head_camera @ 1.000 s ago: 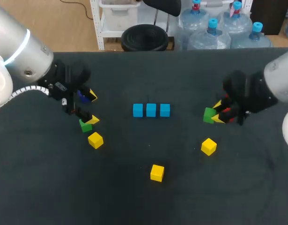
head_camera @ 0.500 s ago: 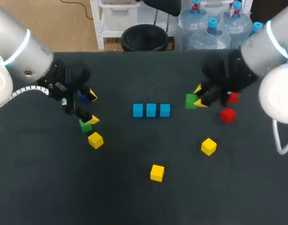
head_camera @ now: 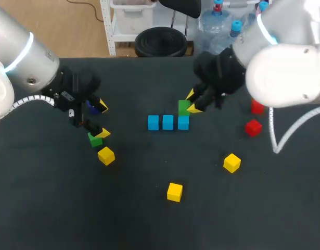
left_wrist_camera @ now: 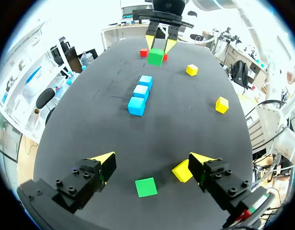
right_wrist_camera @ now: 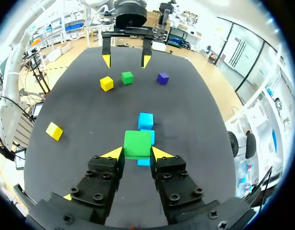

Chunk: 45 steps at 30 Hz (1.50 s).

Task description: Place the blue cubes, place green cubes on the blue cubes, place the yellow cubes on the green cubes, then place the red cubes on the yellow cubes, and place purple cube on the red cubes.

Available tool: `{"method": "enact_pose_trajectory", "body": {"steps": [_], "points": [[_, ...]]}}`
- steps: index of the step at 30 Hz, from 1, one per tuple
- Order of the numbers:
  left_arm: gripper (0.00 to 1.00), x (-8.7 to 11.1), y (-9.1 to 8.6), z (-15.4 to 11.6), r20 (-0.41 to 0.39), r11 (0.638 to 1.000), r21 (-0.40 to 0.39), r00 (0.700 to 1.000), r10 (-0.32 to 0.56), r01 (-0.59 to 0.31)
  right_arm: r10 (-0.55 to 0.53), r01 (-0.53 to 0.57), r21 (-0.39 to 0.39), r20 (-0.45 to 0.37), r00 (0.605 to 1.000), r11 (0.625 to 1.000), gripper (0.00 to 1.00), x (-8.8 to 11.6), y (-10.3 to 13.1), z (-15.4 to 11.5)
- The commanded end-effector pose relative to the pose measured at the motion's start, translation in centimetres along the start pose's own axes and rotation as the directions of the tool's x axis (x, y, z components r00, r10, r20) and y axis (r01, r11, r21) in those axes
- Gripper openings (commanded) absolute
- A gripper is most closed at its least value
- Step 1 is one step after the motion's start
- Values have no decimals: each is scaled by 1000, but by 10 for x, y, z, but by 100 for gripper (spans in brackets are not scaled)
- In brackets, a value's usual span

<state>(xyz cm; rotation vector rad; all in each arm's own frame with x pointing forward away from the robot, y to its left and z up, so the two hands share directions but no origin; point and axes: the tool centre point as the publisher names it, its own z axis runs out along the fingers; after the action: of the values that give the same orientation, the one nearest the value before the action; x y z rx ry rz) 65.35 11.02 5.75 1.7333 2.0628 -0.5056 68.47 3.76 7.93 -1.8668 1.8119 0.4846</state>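
Our left hand (head_camera: 100, 120) has not moved in the last second. It hangs released, fingers wide, over a loose green cube (head_camera: 95, 139). A yellow cube (head_camera: 106, 155) lies just beside that one, and the purple cube (right_wrist_camera: 162, 78) is near. In the middle of the bench (head_camera: 149, 224) the three blue cubes (head_camera: 168, 122) lie in a close row.

The change is on the right. Our right hand (head_camera: 192, 103), clenched on a second green cube (head_camera: 183, 107), has swung in from beside the two red cubes (head_camera: 253, 127). It now holds its cube over the rightmost blue cube (head_camera: 183, 123). We judge the first green placement is near; it wants a square, gentle lowering, or the blue cube may be nudged.
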Motion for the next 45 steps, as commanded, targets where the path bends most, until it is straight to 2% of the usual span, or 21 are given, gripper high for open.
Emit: {"method": "enact_pose_trajectory", "body": {"steps": [1,13,45], "points": [[100,1,0,0,4,1000,0,1000,3,-3,-4,3,-107,-3,1000,994,0,-5,-7,14],[100,1,0,0,4,1000,0,1000,3,-3,15,-18,-106,-25,1000,994,0,-2,-11,27],[100,1,0,0,4,1000,0,1000,3,-3,60,-62,-106,-15,998,992,0,14,-15,42]]}}
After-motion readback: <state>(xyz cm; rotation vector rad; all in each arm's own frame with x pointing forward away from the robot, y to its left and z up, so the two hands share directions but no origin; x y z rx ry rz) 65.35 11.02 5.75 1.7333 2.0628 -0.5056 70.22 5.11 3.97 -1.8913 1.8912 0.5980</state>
